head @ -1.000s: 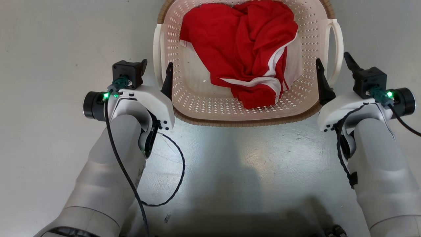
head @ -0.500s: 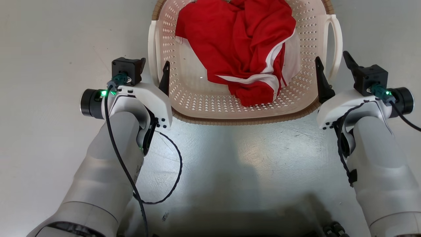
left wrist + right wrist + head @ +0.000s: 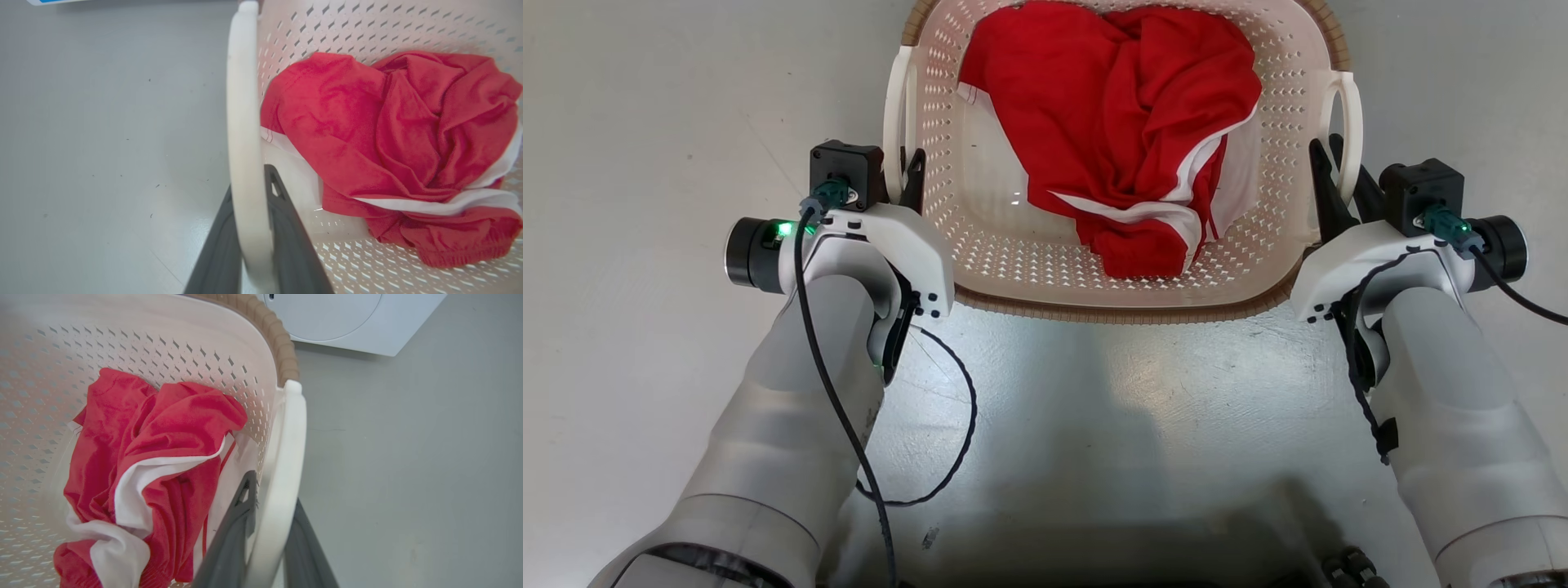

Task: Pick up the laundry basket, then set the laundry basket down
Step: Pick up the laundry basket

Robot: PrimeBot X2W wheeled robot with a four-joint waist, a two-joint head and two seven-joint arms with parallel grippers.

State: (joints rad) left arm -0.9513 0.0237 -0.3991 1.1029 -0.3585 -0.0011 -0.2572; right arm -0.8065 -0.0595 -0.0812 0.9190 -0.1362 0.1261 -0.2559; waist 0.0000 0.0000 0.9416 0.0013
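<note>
The cream perforated laundry basket (image 3: pixel 1111 314) with its brown woven-look rim lies at the top middle of the head view, on or just above the grey floor. A red and white garment (image 3: pixel 1127 122) is heaped inside it. My left gripper (image 3: pixel 900 167) is shut on the left loop handle (image 3: pixel 894 98); the left wrist view shows that handle (image 3: pixel 243 122) pinched between the dark fingers (image 3: pixel 290 241). My right gripper (image 3: pixel 1339 159) is shut on the right loop handle (image 3: pixel 1352 106), which in the right wrist view (image 3: pixel 288 457) runs between both fingers (image 3: pixel 231 535).
A white washing machine (image 3: pixel 347 318) stands just beyond the basket's far rim (image 3: pixel 282 347). Bare grey floor (image 3: pixel 645 122) spreads to both sides and in front of my base. A loose black cable (image 3: pixel 956 441) hangs off my left forearm.
Both grippers, earlier open astride the handles, have closed onto them. The basket has shifted slightly toward me in the head view.
</note>
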